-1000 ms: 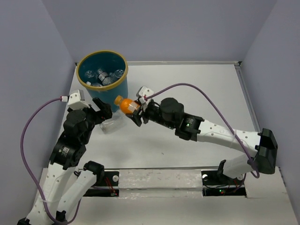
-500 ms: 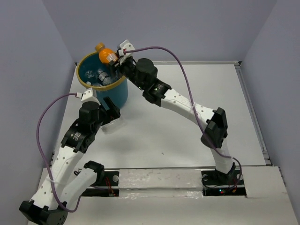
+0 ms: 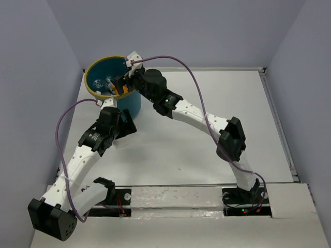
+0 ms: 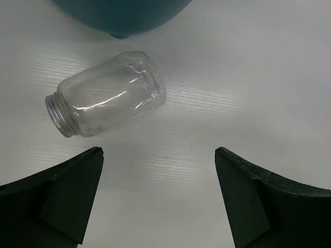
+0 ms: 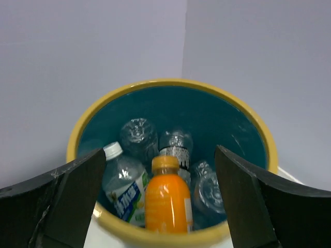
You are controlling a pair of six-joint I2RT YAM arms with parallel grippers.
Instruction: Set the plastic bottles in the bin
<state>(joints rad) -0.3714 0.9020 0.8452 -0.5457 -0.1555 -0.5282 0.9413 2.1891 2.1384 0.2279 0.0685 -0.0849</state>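
Observation:
The teal bin (image 3: 93,72) with a yellowish rim stands at the far left. In the right wrist view the bin (image 5: 170,85) holds the orange bottle (image 5: 165,201), upright among several clear bottles (image 5: 124,188). My right gripper (image 3: 122,85) is open and empty just above the bin's near-right rim, also in its own view (image 5: 160,152). One clear bottle (image 4: 108,101) with a silver cap lies on its side on the table, just in front of the bin's base (image 4: 119,15). My left gripper (image 4: 158,152) is open and empty just short of this bottle, and shows from above (image 3: 123,126).
The white table (image 3: 207,113) stretches to the right of the bin, with purple walls on three sides. The right arm (image 3: 196,116) reaches diagonally across the table's middle. Purple cables loop above both arms.
My right gripper carried the orange bottle from the table up over the bin and let it go; it now stands inside. My left arm reached forward towards the clear bottle by the bin.

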